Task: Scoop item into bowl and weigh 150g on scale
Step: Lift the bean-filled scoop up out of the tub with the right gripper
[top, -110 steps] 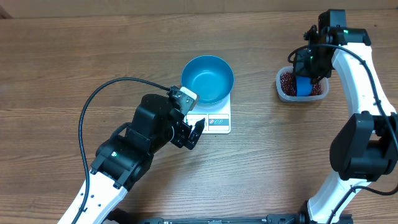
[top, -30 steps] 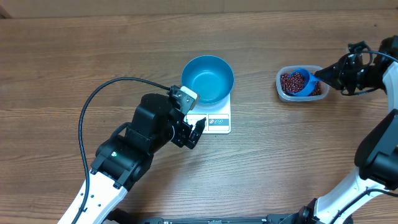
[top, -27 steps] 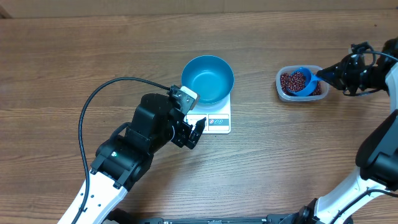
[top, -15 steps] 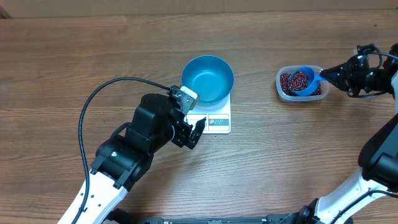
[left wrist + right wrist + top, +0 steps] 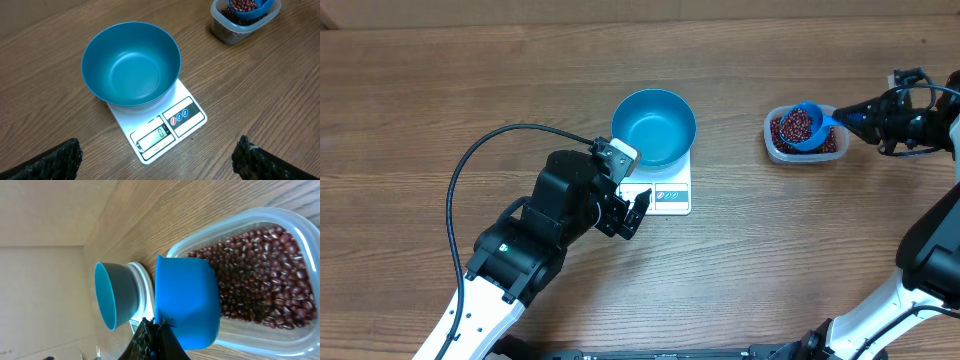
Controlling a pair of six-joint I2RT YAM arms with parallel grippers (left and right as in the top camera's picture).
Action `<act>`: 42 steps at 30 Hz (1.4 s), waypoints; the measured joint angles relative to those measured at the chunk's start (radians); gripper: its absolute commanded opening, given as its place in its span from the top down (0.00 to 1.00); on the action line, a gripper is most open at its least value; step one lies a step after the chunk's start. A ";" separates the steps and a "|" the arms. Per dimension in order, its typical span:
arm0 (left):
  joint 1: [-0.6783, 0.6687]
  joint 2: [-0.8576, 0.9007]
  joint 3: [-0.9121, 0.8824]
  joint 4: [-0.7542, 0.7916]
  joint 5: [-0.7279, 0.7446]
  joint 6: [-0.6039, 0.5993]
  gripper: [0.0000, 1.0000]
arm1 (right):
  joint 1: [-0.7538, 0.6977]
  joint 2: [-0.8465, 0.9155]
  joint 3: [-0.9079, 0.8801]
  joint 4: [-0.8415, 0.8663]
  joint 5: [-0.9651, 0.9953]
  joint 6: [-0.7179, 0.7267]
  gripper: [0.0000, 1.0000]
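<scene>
- Scoop [image 5: 819, 128] of beans [image 5: 800, 123] has risen over tub [image 5: 775, 142], right of scale [image 5: 665, 196]; right gripper [image 5: 844, 119] clamped on its handle.
- Left gripper [image 5: 629, 215] wide, empty, beside scale's left edge.
- Bowl [image 5: 654, 127] on scale overhangs far edge.

Table: the brown wooden table [image 5: 420, 100] spreads out beneath me and fills most of the overhead view.
Grain: long streaks run left to right, with faint seams between the boards.
Wall: past the table's edge, my right wrist view shows a plain beige wall [image 5: 40, 210].
Light: even and soft; shadows on the wood look faint.
</scene>
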 measured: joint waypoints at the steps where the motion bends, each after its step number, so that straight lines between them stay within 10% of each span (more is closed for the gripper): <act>1: 0.000 0.000 0.000 0.000 0.000 0.000 0.00 | 0.000 0.000 0.000 0.000 -0.006 -0.002 0.96; 42: 0.000 0.000 0.000 0.015 0.000 0.000 0.00 | 0.135 -0.139 0.125 -0.028 -0.209 0.082 0.96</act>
